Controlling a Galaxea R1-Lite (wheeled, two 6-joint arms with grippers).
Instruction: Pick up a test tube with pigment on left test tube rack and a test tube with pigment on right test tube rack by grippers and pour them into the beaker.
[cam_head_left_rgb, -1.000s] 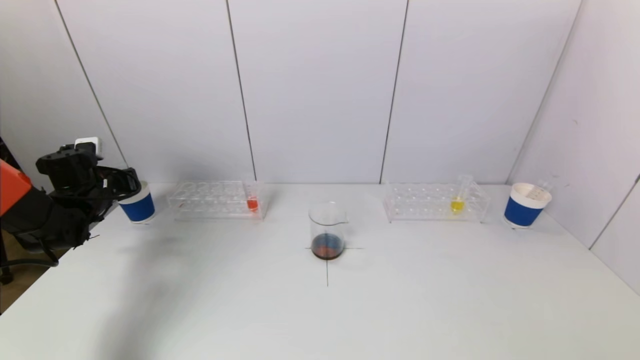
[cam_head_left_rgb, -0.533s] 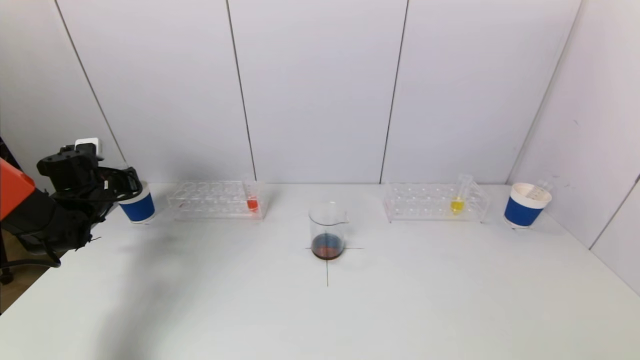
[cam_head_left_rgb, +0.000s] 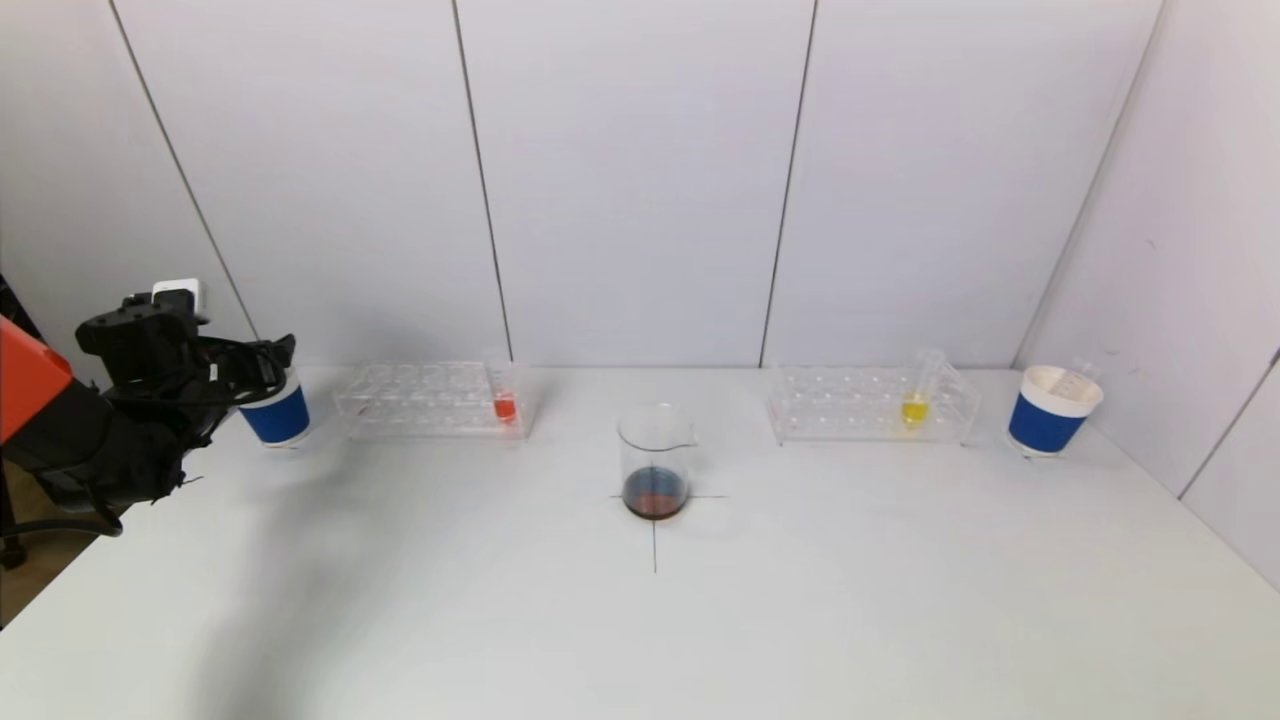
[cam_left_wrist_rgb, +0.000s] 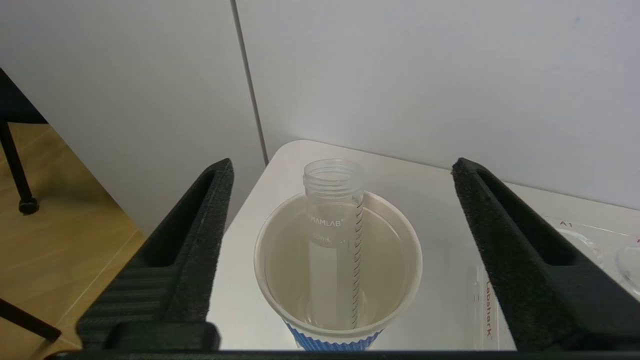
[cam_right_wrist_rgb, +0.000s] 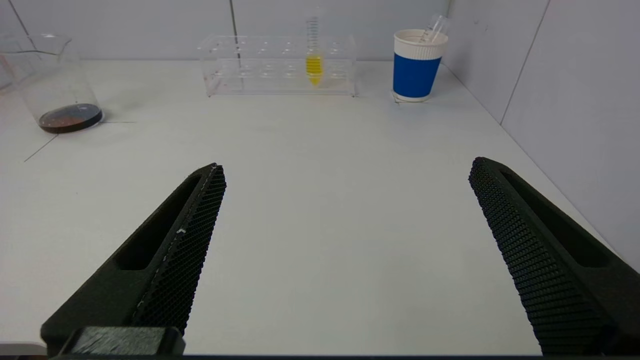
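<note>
My left gripper (cam_head_left_rgb: 265, 365) hangs open over the blue paper cup (cam_head_left_rgb: 277, 415) at the table's far left. In the left wrist view its fingers (cam_left_wrist_rgb: 200, 240) stand wide on either side of the cup (cam_left_wrist_rgb: 405, 250). A clear empty test tube (cam_left_wrist_rgb: 332, 235) stands free in that cup, touching neither finger. The left rack (cam_head_left_rgb: 420, 400) holds a tube with red pigment (cam_head_left_rgb: 505, 406). The right rack (cam_head_left_rgb: 860, 405) holds a tube with yellow pigment (cam_head_left_rgb: 914, 408). The beaker (cam_head_left_rgb: 655, 455) at the centre holds dark liquid. My right gripper (cam_right_wrist_rgb: 345, 167) is open, empty, well above the table.
A second blue cup (cam_head_left_rgb: 1055, 412) with an empty tube stands at the far right by the side wall. A black cross mark lies under the beaker. The table's left edge runs just beside the left cup; the back wall is close behind both racks.
My left gripper has opened and let go of the empty tube, which now stands in the left cup. The arm has barely moved. Nothing else has shifted.
</note>
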